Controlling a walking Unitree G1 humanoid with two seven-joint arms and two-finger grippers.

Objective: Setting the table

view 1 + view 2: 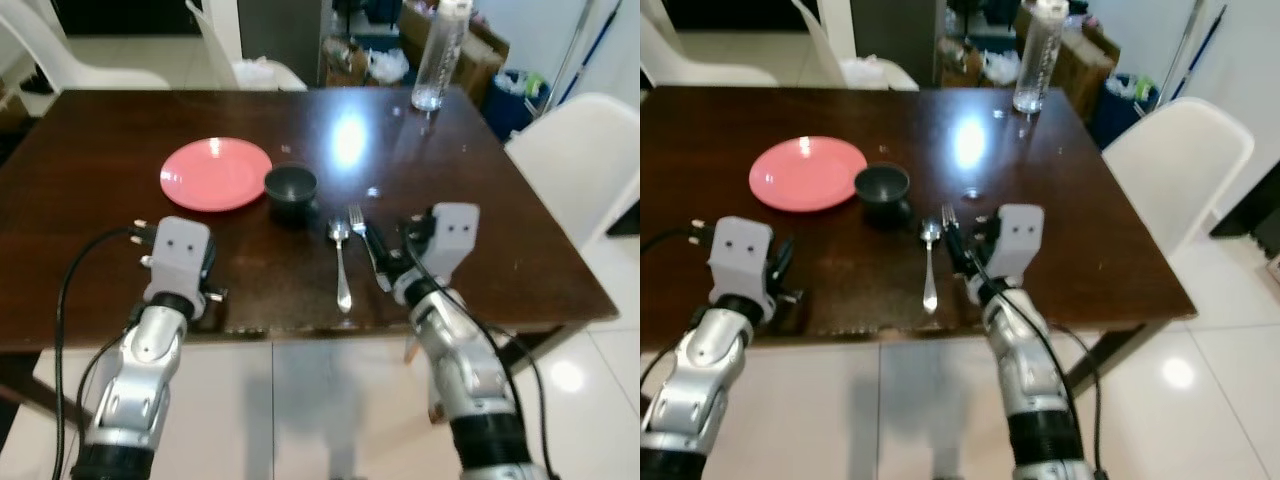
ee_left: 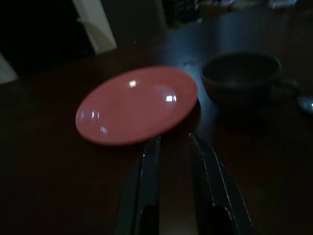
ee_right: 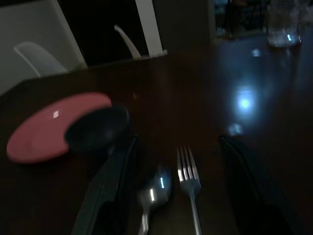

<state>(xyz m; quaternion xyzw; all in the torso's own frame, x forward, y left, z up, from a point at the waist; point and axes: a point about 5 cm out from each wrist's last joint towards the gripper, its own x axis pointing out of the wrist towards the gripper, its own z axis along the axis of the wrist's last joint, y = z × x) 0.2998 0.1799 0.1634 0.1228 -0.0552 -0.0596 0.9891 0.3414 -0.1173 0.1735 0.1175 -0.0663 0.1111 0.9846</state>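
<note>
A pink plate (image 1: 216,173) lies on the dark wooden table (image 1: 120,130), with a black cup (image 1: 291,188) touching its right edge. In front of the cup a spoon (image 1: 342,262) and a fork (image 1: 360,228) lie side by side. My right gripper (image 1: 390,236) hovers low over the table's near edge. It is open wide, and in the right wrist view the fork (image 3: 189,178) lies between its fingers (image 3: 110,181). My left gripper (image 1: 207,265) is moving near the front edge, short of the plate (image 2: 137,105), with a narrow gap between its fingers and nothing in it.
A clear plastic bottle (image 1: 440,55) stands at the table's far right edge. White plastic chairs stand at the right (image 1: 590,160) and behind the table (image 1: 250,60). Boxes and clutter (image 1: 375,50) fill the room behind. The floor is glossy white tile.
</note>
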